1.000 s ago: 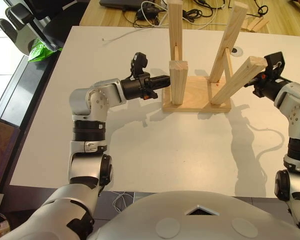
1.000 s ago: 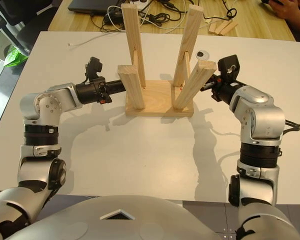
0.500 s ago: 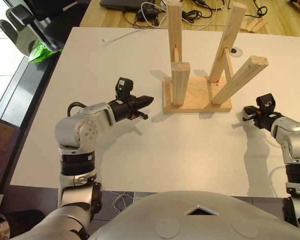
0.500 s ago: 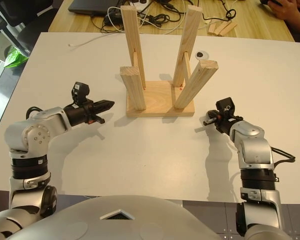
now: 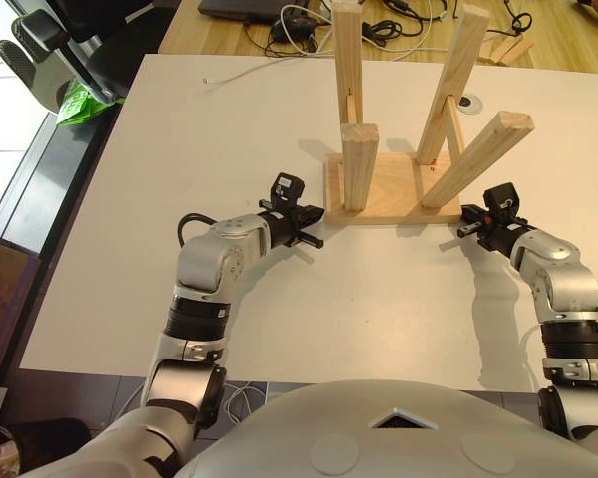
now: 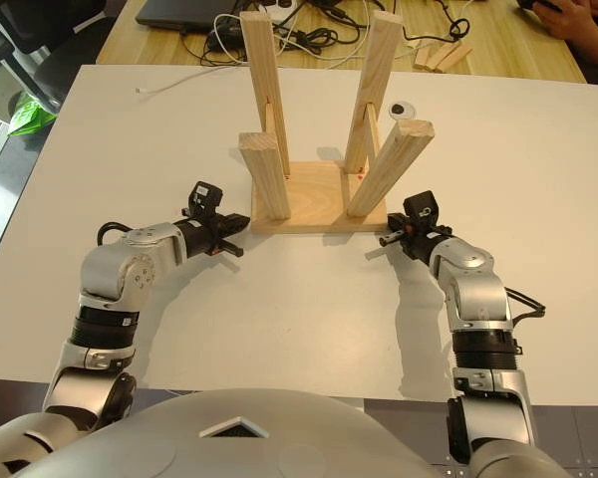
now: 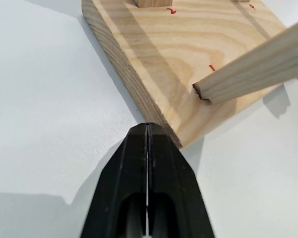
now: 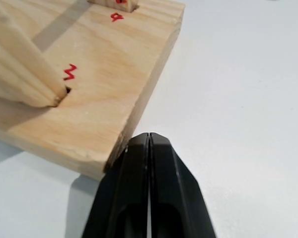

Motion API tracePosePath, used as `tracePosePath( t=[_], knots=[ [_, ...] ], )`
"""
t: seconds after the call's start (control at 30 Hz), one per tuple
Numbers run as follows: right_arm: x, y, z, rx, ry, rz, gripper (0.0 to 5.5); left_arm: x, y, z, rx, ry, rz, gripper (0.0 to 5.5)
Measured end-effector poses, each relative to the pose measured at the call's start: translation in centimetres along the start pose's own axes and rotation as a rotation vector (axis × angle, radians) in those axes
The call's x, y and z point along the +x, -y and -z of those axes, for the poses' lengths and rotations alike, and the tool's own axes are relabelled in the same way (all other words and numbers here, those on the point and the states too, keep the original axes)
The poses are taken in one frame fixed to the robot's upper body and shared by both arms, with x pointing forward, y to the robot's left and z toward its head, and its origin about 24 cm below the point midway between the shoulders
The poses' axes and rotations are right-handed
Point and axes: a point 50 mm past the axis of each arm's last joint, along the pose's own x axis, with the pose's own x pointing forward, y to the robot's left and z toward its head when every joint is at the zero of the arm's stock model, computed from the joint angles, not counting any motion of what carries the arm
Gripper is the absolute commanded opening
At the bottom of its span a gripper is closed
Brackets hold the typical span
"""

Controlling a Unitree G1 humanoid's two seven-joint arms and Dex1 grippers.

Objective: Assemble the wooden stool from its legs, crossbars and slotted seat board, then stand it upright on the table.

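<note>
Seat board (image 5: 389,194), left tool (image 7: 147,128), right tool (image 8: 149,136) returned alongside

Both arms are swinging back in toward the seat board (image 5: 387,204), having dropped away from the legs (image 5: 358,164) they were at a second ago. The left gripper (image 7: 147,130), fingers pressed together, is coming in low over the table (image 5: 229,129) to just beside the board's left edge. The right gripper (image 8: 149,138), likewise closed, is drawing up beside the board's right front corner.

Seat board (image 5: 389,191) on table (image 5: 229,119), legs (image 5: 350,60) atop
</note>
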Motion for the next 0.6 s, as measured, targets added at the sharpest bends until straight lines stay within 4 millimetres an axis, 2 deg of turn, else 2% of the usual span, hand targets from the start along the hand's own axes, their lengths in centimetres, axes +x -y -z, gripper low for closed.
tracePosePath(
  t=[0.37, 0.6],
  knots=[
    [0.19, -0.86, -0.35, -0.017, -0.014, -0.049, 0.05, 0.68, -0.27, 0.15, 0.070, -0.033, -0.080, 0.00],
    [0.05, -1.13, -0.58, -0.008, -0.019, -0.078, 0.05, 0.32, -0.87, -0.41, 0.014, 0.013, -0.101, 0.00]
  ],
)
